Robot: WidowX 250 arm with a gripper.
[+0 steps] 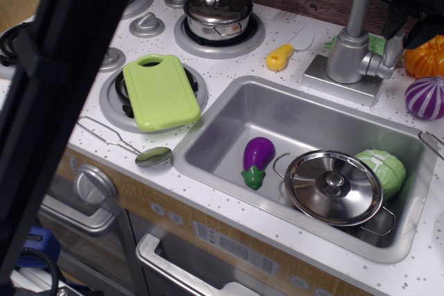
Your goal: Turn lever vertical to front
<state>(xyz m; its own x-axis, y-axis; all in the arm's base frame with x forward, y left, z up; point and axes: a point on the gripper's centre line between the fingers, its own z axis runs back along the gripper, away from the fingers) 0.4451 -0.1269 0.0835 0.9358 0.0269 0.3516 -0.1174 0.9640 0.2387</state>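
The lever (393, 52) is a short silver-grey bar. It stands upright on the right side of the faucet base (349, 57), joined to it by a stubby cylinder. My black gripper (404, 20) is at the top right, just above the lever. Its dark fingers (387, 19) reach down around the lever's top end and hide it. The jaws look spread, one on each side of the lever. I cannot tell if they touch it. The tall spout pipe (359, 1) rises from the base.
The sink (229, 129) holds a purple eggplant (257, 154), a lidded pot (334, 186) and a green cabbage (386, 166). An orange pumpkin (424, 59) and a purple onion (424, 97) sit right of the faucet. A yellow knife (281, 55), a green cutting board (161, 91) and a pot (218, 10) are nearby. A dark arm (48, 102) blocks the left.
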